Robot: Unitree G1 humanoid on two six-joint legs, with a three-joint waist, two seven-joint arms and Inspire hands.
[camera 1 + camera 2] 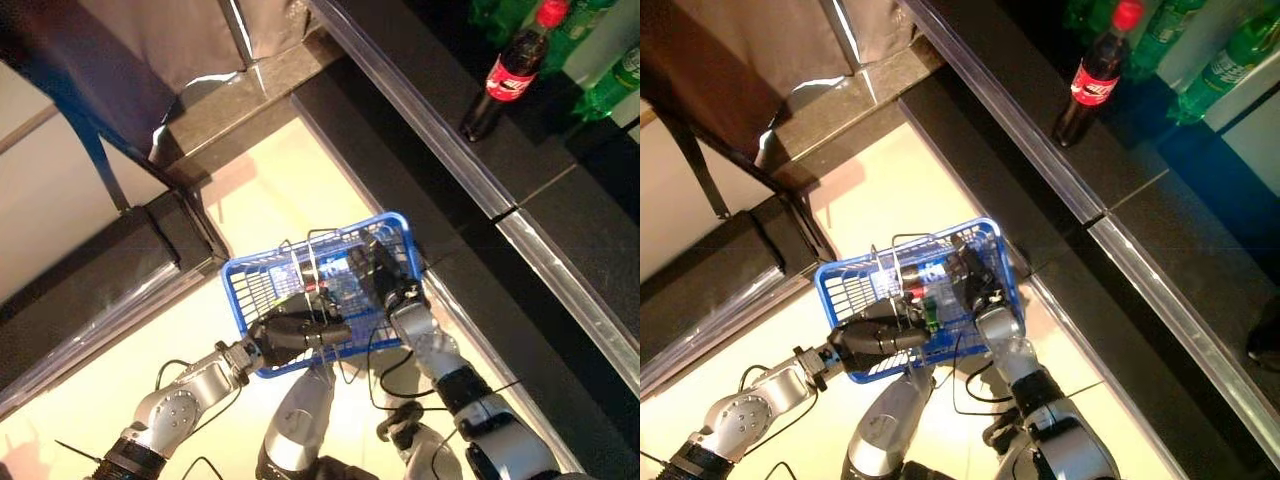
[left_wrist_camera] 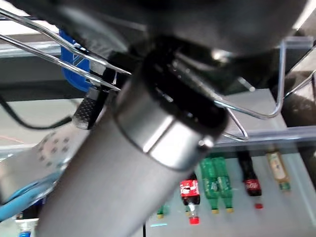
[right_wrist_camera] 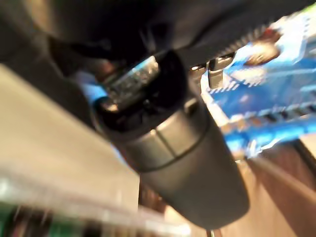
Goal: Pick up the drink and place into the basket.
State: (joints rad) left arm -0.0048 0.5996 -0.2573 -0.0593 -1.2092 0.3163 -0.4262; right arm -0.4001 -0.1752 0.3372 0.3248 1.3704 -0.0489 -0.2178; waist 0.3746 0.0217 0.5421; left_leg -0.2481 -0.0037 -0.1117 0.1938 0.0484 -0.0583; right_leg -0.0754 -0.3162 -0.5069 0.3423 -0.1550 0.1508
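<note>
Head views, looking down. A long dark shelf with a pale metal rail runs diagonally along the robot's right. On it, well apart from both hands, stands a cola bottle with a red cap, upright, with green bottles just beside it; the left wrist view shows more bottles ranged farther off. Below lies pale floor.

The blue basket, of open plastic mesh with wire handles, hangs in front of the robot. The left hand is curled about the handle wires at the near rim and carries the basket. The right hand reaches into the basket at its far side; its fingers are spread, though they lie among the contents and the right wrist view shows only a blurred dark object close to the lens.

Inside the basket lie some items, red, green and blue, too small to identify; at least one looks like a drink.

Judged progress: a drink appears to be entering or already resting in the basket. Left to do: withdrawal of the right hand.
</note>
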